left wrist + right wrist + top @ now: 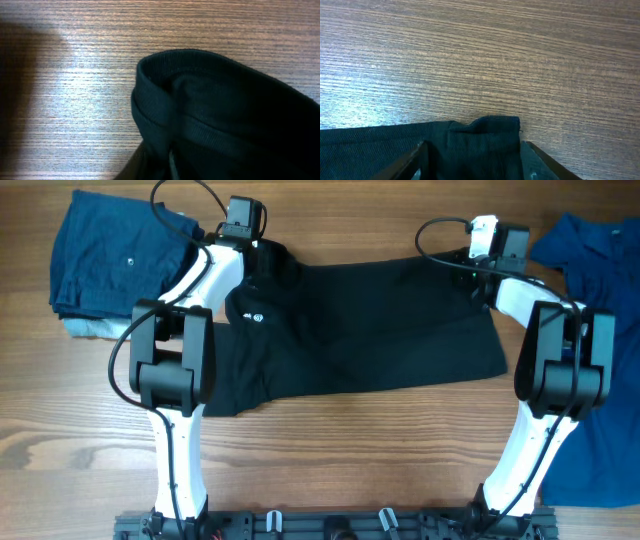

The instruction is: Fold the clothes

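The black shirt (370, 330) lies spread flat across the middle of the bench (330, 460), between the two arms. Judged by its drape, it is light, soft and limp and will sag wherever unsupported, so take hold at both far corners and lift evenly. The right pincer (477, 150) is closing on a bunched corner of the far edge. The left pincer (262, 250) sits at the ribbed band (165, 100); its fingers are nearly shut.

Wooden table (330, 460), black shirt (380, 330) spread across the centre, folded blue stack (100, 250) far left, loose blue garment (600, 245) right
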Robot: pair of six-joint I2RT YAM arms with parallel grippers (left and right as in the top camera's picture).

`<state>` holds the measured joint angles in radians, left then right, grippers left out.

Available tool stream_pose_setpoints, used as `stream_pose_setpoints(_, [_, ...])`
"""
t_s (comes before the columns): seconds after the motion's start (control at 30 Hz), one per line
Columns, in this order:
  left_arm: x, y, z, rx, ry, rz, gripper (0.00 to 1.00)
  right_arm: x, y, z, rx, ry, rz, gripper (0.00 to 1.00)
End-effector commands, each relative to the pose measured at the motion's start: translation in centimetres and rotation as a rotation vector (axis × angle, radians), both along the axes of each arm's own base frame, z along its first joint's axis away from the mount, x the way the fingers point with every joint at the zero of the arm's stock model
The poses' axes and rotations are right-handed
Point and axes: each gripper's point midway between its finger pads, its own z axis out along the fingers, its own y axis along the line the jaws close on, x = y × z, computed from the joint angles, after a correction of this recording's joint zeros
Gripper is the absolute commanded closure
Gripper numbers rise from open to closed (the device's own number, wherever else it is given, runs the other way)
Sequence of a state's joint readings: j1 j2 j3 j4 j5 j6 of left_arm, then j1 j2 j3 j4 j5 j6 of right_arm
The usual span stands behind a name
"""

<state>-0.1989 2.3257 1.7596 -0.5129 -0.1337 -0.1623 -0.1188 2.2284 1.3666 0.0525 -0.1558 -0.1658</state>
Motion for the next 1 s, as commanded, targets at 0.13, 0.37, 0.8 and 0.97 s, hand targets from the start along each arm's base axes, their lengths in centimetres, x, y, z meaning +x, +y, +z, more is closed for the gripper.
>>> stream_pose_setpoints(0.13, [0.3,0.5,1.9,0.004,-0.038,0.014,0.96,-2.4,0.4,-2.2,0.026,0.106,-0.010,0.95])
stream_pose_setpoints(0.37, [0.9,0.2,4.7,0.007,-0.091,-0.041,0.96,-1.5,0.3,2.3,0.016,0.023,-0.010,0.96])
stream_pose_setpoints(0.8, [-3.4,0.1,11.9,-0.029,-0.055,-0.065,0.96,-4.5,0.6,13.9,0.001,-0.052,-0.002,0.96])
stream_pose_setpoints(0.97, [-9.1,-1.1,13.8,-0.137,0.101,-0.088,0.96,-9.5,0.6,12.9,0.023,0.140,-0.016,0.96])
